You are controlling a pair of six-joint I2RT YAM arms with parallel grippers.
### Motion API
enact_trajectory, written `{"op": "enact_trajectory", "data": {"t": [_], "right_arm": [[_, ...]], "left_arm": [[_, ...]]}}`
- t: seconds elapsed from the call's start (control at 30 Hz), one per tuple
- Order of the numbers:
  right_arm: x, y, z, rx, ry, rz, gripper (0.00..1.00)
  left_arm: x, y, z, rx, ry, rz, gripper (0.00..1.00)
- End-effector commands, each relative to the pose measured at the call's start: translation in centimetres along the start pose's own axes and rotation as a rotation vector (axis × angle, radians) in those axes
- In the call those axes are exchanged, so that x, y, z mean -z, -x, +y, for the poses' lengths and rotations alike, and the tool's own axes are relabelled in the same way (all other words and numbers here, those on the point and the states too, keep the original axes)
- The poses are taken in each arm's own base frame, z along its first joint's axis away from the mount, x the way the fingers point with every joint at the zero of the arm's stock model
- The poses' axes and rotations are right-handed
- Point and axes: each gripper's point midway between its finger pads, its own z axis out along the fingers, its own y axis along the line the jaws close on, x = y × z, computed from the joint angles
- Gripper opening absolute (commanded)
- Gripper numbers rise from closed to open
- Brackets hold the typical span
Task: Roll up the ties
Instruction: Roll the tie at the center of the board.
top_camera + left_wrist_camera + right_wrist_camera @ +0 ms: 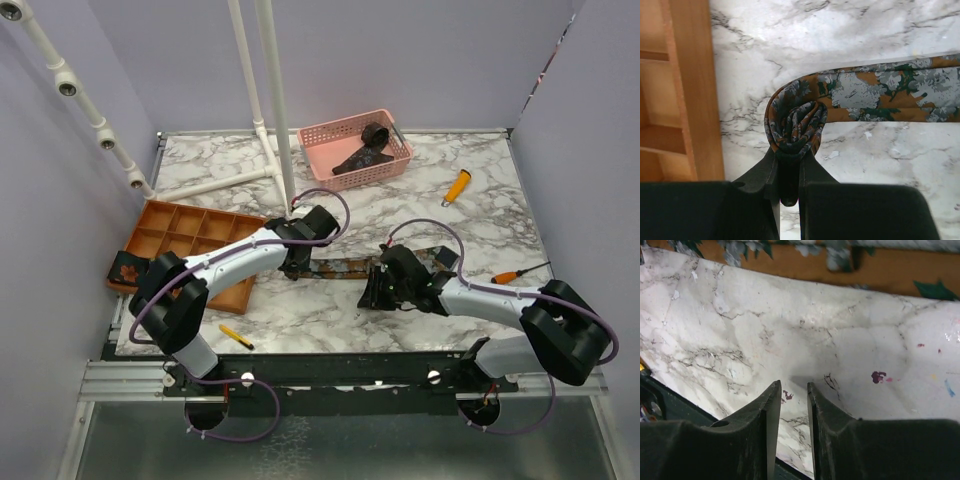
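Observation:
A floral tie (340,268) lies flat on the marble table between my two grippers. My left gripper (297,262) is shut on its rolled end. In the left wrist view the small coil (796,124) sits at my left gripper (789,152), and the rust and green strip (890,91) runs off to the right. My right gripper (375,290) hovers low over bare marble just in front of the tie. Its jaws (793,386) stand a narrow gap apart and hold nothing. The tie's edge (850,262) shows along the top of the right wrist view.
An orange compartment tray (190,235) lies at the left with a rolled tie (128,268) at its near corner. A pink basket (330,135) at the back holds a dark tie (365,150). Orange-handled tools (456,186) (505,276) lie at the right, a yellow pen (237,337) at the front, and white pipes (270,90) at the back.

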Motion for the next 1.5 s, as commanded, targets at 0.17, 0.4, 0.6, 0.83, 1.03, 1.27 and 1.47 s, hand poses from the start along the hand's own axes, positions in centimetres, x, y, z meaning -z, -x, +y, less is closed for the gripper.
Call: {"op": "enact_trajectory", "data": {"t": [0.17,0.4,0.6,0.83,1.03,1.27,1.47], "right_arm": [[0.7,-4.0,-2.2,-0.061,0.010,0.061,0.31],[1.6,-5.4,-3.2,-0.057,0.007,0.069,0.31],[2.4,-6.0,-3.8,-0.047,0.013,0.061,0.31],[3.2,-5.9,-3.7,-0.048,0.029,0.034,0.32],[3.4,-5.6,-3.8,-0.050,0.023,0.021,0.33],[4.0,-4.4,-3.3,-0.029,0.014,-0.015,0.40],[4.7,-2.0,-0.7,0.028,0.073,-0.055,0.47]], "left_arm": [[0.5,0.5,1.1,-0.108,0.457,-0.057,0.00],[-1.1,0.6,-2.5,-0.168,0.549,-0.082,0.00],[-3.6,0.0,-5.8,-0.189,0.524,-0.059,0.00],[-4.5,0.1,-9.7,-0.175,0.394,-0.039,0.44],[-2.9,1.0,-10.6,-0.155,0.316,-0.051,0.66],[0.7,2.7,-11.2,-0.121,0.197,-0.092,0.88],[5.0,4.8,-11.1,-0.072,0.074,-0.161,0.96]]}}
